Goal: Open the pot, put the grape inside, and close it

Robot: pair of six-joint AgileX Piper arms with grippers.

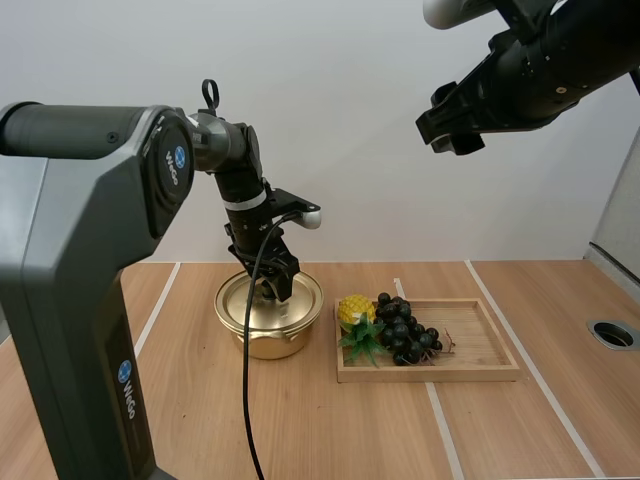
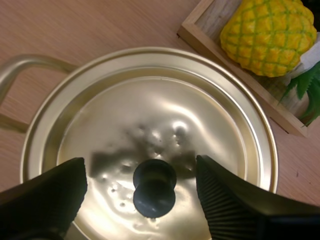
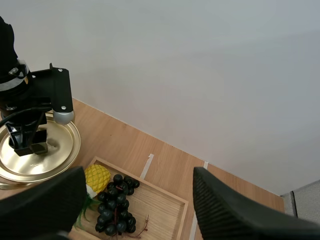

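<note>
The left gripper (image 2: 141,162) holds its fingers (image 2: 227,200) apart, flanking the black knob (image 2: 154,187) on the gold lid (image 2: 150,110).

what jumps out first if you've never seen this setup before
The shiny gold pot stands left of centre on the table with its lid on. The left gripper is open astride the lid's black knob. To the pot's right, a wooden tray holds dark grapes and a yellow pineapple, and the right gripper hangs open high over the table.
</note>
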